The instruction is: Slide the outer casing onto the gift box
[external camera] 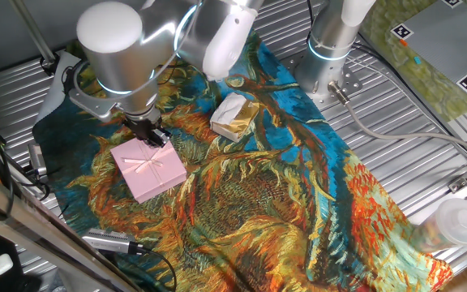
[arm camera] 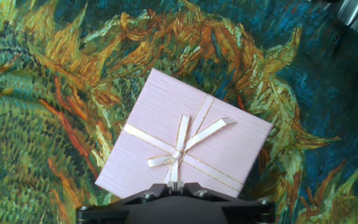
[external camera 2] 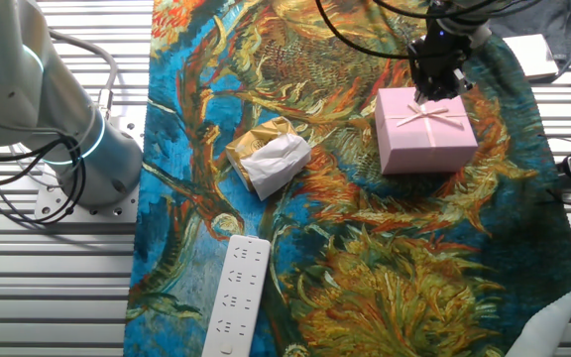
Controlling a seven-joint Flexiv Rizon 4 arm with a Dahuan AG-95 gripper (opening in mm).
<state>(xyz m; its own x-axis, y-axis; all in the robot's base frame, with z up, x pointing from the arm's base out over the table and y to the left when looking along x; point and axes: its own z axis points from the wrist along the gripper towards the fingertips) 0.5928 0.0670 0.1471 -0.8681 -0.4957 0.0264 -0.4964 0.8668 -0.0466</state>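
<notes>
The outer casing [external camera: 148,169] is a pale-pink square shell with a thin ribbon bow. It lies flat on the painted cloth and also shows in the other fixed view [external camera 2: 426,129] and in the hand view [arm camera: 185,140]. My gripper [external camera: 154,134] stands at the casing's edge, just above it, fingers pointing down, and it also shows in the other fixed view [external camera 2: 434,84]. In the hand view the gripper [arm camera: 176,185] has its jaws together at the tail of the bow. I see only one pink square block, so I cannot make out the gift box apart from the casing.
A cream-and-gold wrapped lump [external camera: 235,116] lies on the cloth beyond the casing, and also shows in the other fixed view [external camera 2: 269,157]. A long white bar [external camera 2: 234,296] lies at the cloth's edge. The arm's base [external camera: 331,49] stands at the far side. A silver tool [external camera: 112,241] lies near the front edge.
</notes>
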